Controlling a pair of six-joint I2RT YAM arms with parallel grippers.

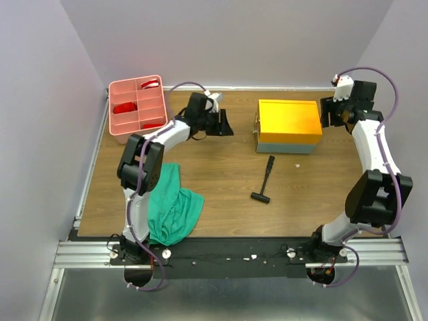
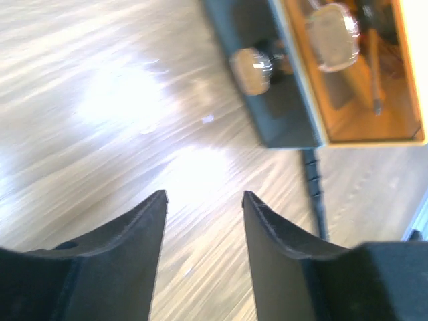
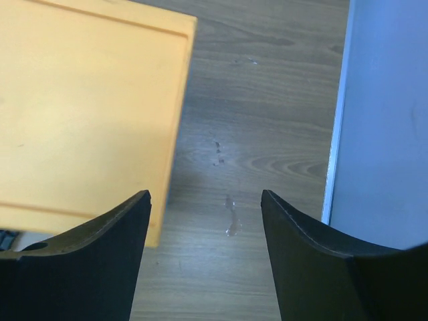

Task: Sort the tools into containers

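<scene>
Top external, toolbox (image 1: 289,124): closed on top, on the surface (image 1: 221,200); contents hidden.
Hammer (image 1: 265,179): flat just in front of the toolbox, unsorted.
Pink tray (image 1: 137,107): well left of the toolbox; red-handled items (image 1: 124,108) inside, too small to name.
My left gripper (image 1: 225,124): spread, empty, just left of the toolbox; free, I judge, for the hammer.
My right gripper (image 1: 327,112): spread, empty, at the toolbox's right end.
Green cloth (image 1: 172,204): front-left of the toolbox, partly behind my left arm.
</scene>
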